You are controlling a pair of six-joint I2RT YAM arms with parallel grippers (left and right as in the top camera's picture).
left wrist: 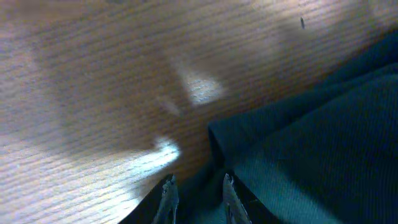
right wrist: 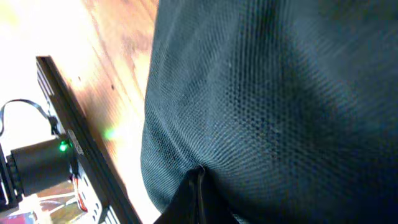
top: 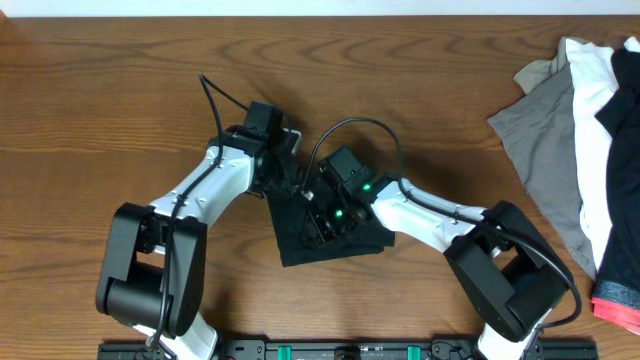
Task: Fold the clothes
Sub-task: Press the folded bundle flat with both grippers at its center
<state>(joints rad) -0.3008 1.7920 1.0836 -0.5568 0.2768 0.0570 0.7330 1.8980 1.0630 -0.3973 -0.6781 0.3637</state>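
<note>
Closest to the right wrist camera, the right jaws are pressing fully together, their dark tips meeting in a thin line against black mesh-weave cloth. Whether any cloth is being pinched between them cannot be told.

In the left wrist view, two black fingertips (left wrist: 168,190) are standing a narrow gap apart. Dark cloth is filling the space between and below them, and it is unclear whether the left jaws are actually gripping it.

From overhead, two white and black arms are reaching in from the near edge of the brown wooden desk (top: 100,80): the left arm (top: 215,180) and the right arm (top: 430,215). They are meeting over one black garment (top: 295,240).

That garment is lying at the middle of the desk, folded down into a small wedge. Its narrow corner is pointing toward the far left, under the left jaws. Its broad end is facing the near edge. Its long axis is running diagonally, from far left to near right, and the right jaws are resting on its middle.

One heap of clothes (top: 560,130) is lying well apart, at the desk's right edge. At least four pieces are showing in it: grey, white, black, and a pink one at the near corner.

One black rail (top: 340,350) is running along the near edge.
</note>
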